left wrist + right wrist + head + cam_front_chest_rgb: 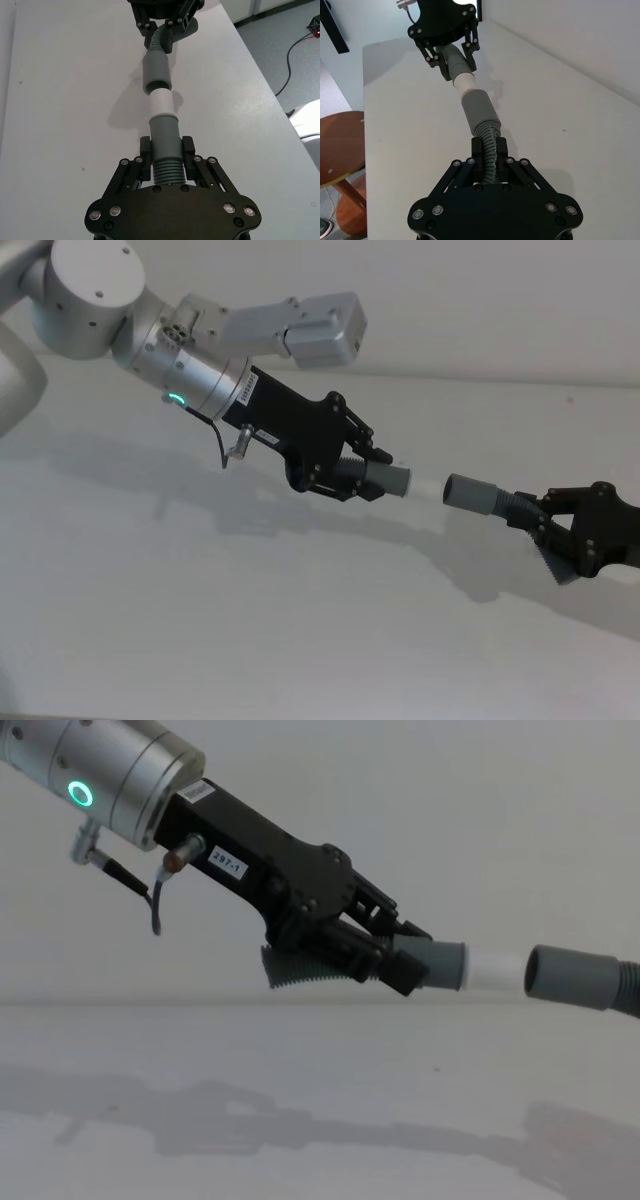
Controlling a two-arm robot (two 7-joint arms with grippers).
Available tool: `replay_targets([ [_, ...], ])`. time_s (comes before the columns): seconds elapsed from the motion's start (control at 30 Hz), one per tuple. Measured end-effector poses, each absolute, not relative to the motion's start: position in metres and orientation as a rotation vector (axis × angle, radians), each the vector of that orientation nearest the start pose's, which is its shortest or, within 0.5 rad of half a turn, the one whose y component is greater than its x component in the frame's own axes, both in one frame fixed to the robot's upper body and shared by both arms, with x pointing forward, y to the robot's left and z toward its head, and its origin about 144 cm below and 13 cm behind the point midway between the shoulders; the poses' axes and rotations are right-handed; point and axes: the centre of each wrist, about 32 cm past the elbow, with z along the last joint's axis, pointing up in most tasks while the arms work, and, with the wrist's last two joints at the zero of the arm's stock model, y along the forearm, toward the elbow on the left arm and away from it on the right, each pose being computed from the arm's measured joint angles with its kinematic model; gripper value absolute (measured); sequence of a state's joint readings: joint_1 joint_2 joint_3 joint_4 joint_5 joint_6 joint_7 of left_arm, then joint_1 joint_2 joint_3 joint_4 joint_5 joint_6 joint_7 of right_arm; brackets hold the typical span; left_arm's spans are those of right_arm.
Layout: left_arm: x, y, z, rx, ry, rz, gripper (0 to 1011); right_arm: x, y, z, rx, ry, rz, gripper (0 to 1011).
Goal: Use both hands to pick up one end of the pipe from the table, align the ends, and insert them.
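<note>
Head view looks steeply down on the table (pixel 200 620); chest view looks level across it, close in. Each wrist view sights along its own gripper toward the opposite one (all four share the pipe ends' gap).

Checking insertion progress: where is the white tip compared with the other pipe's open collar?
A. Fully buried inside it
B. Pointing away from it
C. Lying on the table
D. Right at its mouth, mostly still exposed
D: the white tip on the left pincer's pipe sits at the mouth of the grey collar held by the right pincer, mostly bare.
</note>
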State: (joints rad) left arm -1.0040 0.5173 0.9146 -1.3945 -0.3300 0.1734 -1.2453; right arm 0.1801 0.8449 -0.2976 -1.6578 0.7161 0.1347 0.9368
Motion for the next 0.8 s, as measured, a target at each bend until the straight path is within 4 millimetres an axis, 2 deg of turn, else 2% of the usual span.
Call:
replay_targets([
  [0.8,0.6104,0.1740,1.3750,0.566,-0.361,-0.205,354,0.4848,-0.3669,1.2484,-0.181,0.049,-0.381,156],
])
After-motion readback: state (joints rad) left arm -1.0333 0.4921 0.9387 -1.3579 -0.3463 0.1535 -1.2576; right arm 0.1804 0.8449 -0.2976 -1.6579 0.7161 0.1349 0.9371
